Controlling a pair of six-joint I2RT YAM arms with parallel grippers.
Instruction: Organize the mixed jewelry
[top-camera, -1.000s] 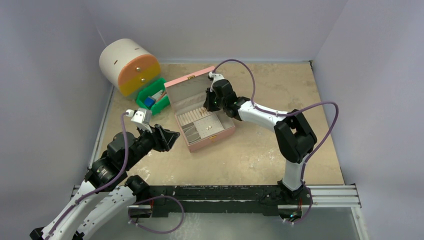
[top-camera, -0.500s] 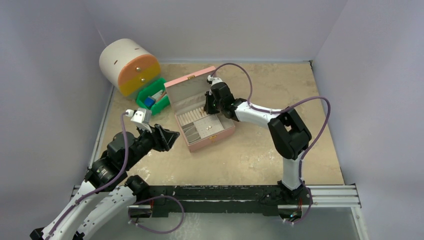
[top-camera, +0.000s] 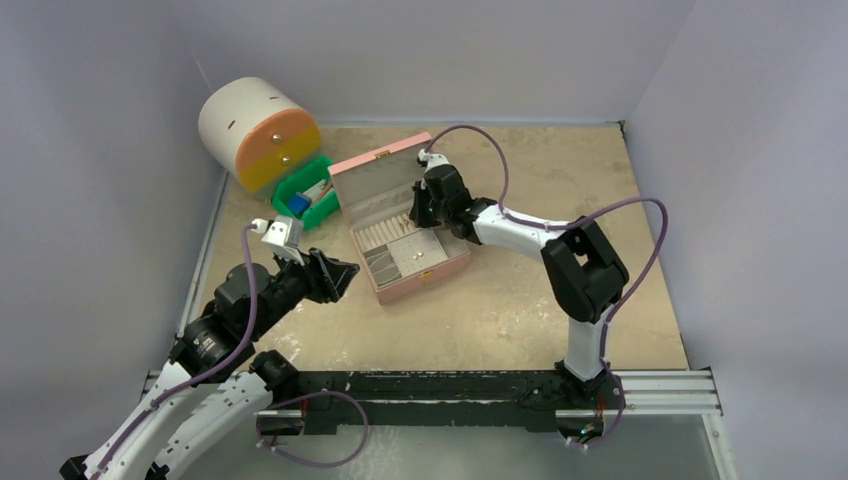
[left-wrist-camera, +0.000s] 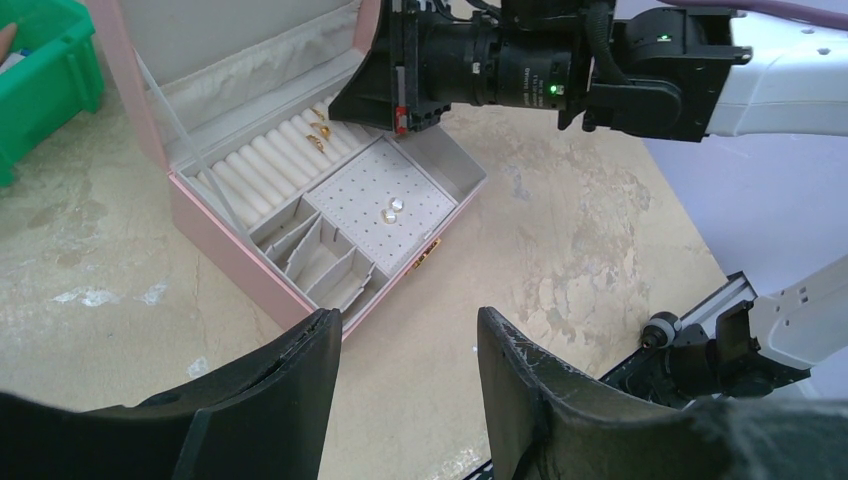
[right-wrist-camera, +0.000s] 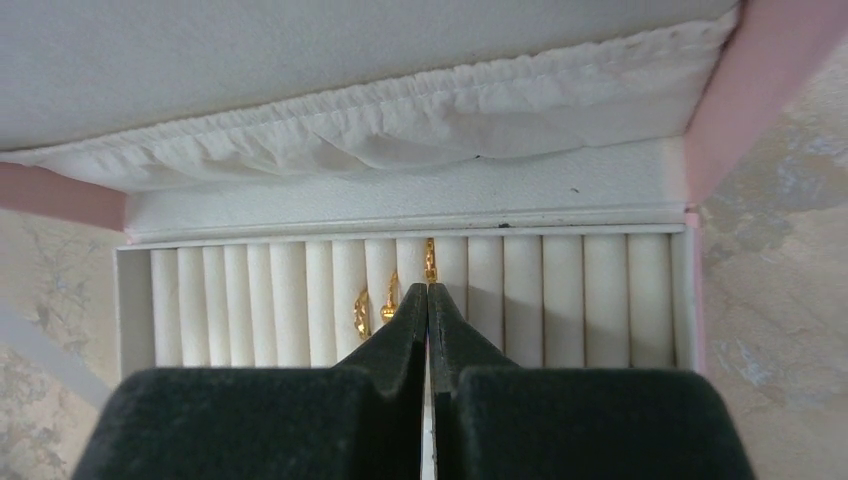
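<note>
Hovering over the ring rolls (right-wrist-camera: 560, 300) of the open pink box (right-wrist-camera: 740, 90), my right end effector (right-wrist-camera: 428, 300) is closed, its tips pressed together with nothing visibly pinched between them. A slim gold piece (right-wrist-camera: 430, 260) lies directly ahead of the tips, seated in a groove between two rolls. Its long axis runs along that groove, in line with the seam of my fingers. Two gold rings (right-wrist-camera: 362, 312) sit beside the tips in neighbouring grooves. By my judgement, the coming move turns on this alignment. My left end effector (left-wrist-camera: 410, 322) is partly open and empty, above the surface (left-wrist-camera: 600, 230) off the box's front corner, farther from the rolls. Only its wrist view shows two studs (left-wrist-camera: 390, 210) on the perforated pad (left-wrist-camera: 420, 180); both wrist views resolve the grooves.
</note>
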